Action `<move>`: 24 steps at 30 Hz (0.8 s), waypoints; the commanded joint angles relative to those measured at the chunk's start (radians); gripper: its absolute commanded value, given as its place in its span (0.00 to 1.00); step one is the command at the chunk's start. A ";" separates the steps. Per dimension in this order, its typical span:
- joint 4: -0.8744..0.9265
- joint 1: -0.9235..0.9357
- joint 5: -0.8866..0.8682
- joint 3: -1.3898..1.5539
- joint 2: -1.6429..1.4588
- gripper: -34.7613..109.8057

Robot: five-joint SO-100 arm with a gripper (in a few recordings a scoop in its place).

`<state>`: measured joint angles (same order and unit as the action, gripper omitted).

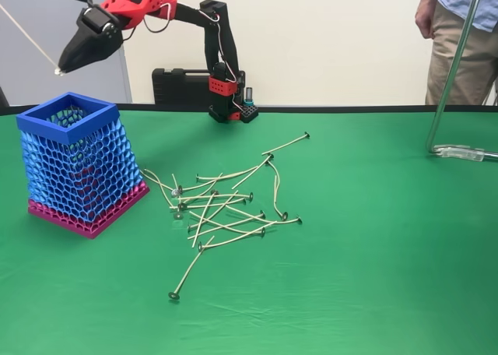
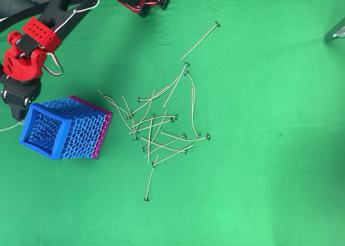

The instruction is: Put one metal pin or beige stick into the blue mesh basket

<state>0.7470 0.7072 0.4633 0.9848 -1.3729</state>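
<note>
The blue mesh basket (image 1: 76, 165) stands upright near the table's (image 1: 373, 277) left edge in the fixed view. Above its open rim, just toward the left, hangs the claw (image 1: 59, 71), closed on a beige stick (image 1: 27, 36) that slants up and leftward. A loose pile of sticks (image 1: 222, 203) lies right of the basket.

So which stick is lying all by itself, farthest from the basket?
The stick at the top of the overhead view, lying slanted with its round end up-right. It touches no other stick; the rest tangle together nearer the blue mesh basket.
</note>
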 commanded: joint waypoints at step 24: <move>-0.084 -0.060 -0.025 0.115 -0.172 0.24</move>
<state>0.6289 0.6688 0.4541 1.0784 -1.4481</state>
